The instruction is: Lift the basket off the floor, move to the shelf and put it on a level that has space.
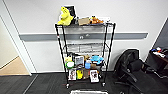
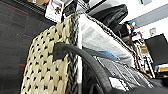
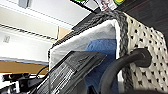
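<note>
Head view cuts the basket (image 1: 88, 92) off at the bottom edge — just a pale rim shows, low in front of the shelf (image 1: 85, 53). In the left wrist view the basket's cream perforated side (image 2: 45, 67) sits very close, with a dark curved handle (image 2: 82, 57) fixed to it and a grey braided rim above; whether the left fingers are apart or closed I cannot tell. The right wrist view gives the opposite end: white lining, blue cloth (image 3: 103, 60) and a black item (image 3: 72, 67) inside, another dark handle (image 3: 130, 58) at the woven wall; the right fingers are equally hard to make out.

Dark carpet (image 1: 45, 83) runs under everything. The shelf stands against a white wall with a grey rail — its second tier (image 1: 85, 47) looks nearly bare, the top carries a yellow plush (image 1: 65, 16) and boxes, the lower tiers are crowded. A black chair (image 1: 130, 70) stands to its right, and tan flooring (image 1: 13, 67) shows past a doorway on the left.
</note>
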### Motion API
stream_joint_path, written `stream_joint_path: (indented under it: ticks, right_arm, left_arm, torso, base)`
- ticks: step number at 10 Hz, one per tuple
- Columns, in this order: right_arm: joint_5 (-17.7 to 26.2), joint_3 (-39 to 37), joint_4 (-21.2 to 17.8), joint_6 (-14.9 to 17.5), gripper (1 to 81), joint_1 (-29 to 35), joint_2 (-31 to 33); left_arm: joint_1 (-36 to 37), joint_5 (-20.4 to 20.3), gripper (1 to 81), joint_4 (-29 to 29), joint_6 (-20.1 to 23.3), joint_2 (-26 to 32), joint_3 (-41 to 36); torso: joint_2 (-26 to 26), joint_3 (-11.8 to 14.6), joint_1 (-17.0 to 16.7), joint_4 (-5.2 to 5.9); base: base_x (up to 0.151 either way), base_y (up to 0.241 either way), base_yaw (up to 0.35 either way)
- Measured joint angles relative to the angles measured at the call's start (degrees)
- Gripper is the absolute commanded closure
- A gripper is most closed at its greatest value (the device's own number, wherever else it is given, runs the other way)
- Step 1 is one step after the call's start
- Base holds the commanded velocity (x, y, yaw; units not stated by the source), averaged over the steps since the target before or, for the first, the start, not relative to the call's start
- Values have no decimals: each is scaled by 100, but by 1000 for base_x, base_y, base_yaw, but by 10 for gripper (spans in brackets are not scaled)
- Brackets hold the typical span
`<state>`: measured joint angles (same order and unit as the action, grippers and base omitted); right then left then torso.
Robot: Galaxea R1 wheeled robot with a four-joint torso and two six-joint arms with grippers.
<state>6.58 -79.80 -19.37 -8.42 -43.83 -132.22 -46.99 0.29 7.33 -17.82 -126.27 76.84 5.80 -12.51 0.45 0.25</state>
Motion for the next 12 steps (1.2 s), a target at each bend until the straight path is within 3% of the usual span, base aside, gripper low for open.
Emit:
stream_joint_path:
  ticks: [12]
  right_arm:
    - [-276, 981, -13, -48, 811, 218, 557]
  left_arm:
    - [254, -202, 811, 2, -1, 616, -1100]
  torso:
    - [0, 2, -5, 0]
  base:
    - [111, 0, 0]
